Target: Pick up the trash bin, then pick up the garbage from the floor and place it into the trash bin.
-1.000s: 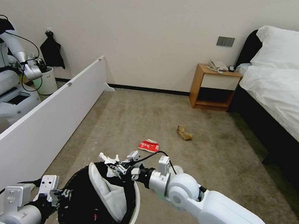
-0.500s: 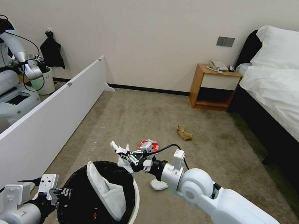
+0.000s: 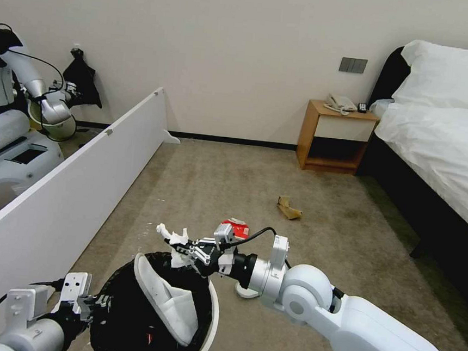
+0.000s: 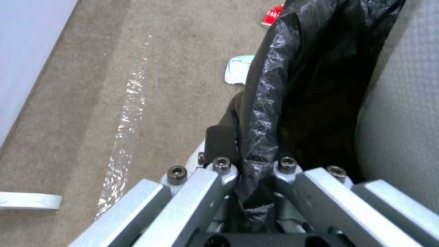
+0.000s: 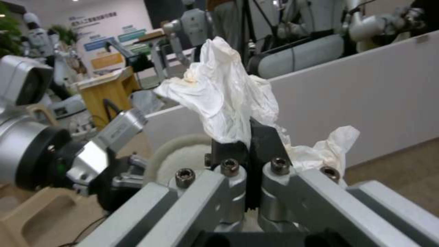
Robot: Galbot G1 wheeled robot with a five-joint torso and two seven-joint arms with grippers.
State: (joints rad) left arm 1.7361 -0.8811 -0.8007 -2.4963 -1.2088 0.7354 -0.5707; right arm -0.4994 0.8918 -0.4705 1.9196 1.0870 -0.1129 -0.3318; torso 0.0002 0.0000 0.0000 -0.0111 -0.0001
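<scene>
Below the right gripper (image 3: 180,245), slightly toward the robot: trash bin (image 3: 205,334), black liner over the rim, held off the floor (image 3: 199,194) by the left gripper (image 4: 253,171), whose jaws are clamped on the liner-covered rim. One white slipper (image 3: 165,300) already sits inside, leaning on the bin wall. Right gripper is clenched on a crumpled white tissue (image 5: 224,96), hovering right at the bin's far rim (not clearly over the opening yet).

Judgement on doing the drop well: bring the gripper in over the middle of the mouth before opening, since tissue is light and can drift or snag on the rim. Keep the left arm steady.

Beyond the right gripper, on the carpet: red snack packet (image 3: 236,227) near, brown paper bag (image 3: 289,208) farther out.
</scene>
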